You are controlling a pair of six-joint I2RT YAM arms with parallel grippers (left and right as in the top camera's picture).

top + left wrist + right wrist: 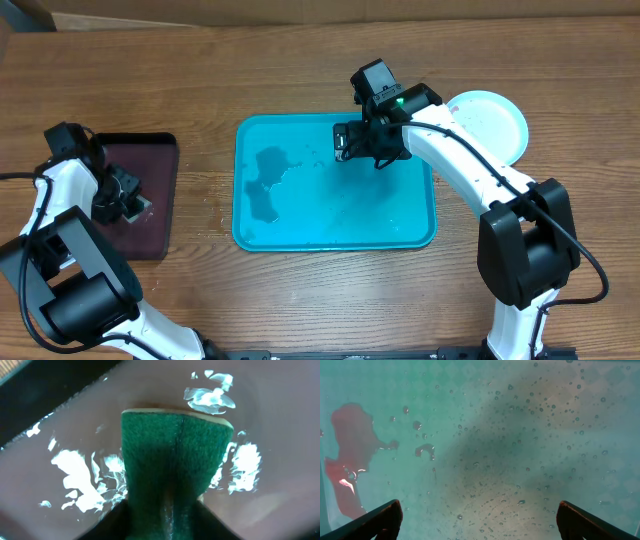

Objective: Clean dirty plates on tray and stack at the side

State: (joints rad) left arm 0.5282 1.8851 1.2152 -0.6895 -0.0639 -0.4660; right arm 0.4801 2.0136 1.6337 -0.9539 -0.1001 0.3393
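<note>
Plates (495, 122) off the tray (330, 215), piled just beside its far right corner, pale one on top; cannot tell the count from overhead. Puddle (265, 185) spread across the tray's left half. Right gripper (343, 142) low over the tray's far middle. Left gripper (133, 203) well away to the left, over the maroon tray (150, 160).

Over to the left wrist: clamped tight on a green sponge (175, 455), its far edge down on the wet maroon surface, bright glints of water on either side.

And the right wrist: fingers (375, 520) spread wide at the bottom corners, nothing between them. Below, only turquoise tray floor, beaded all over with droplets (540, 390), plus a reddish pool (350, 455) at the left.
</note>
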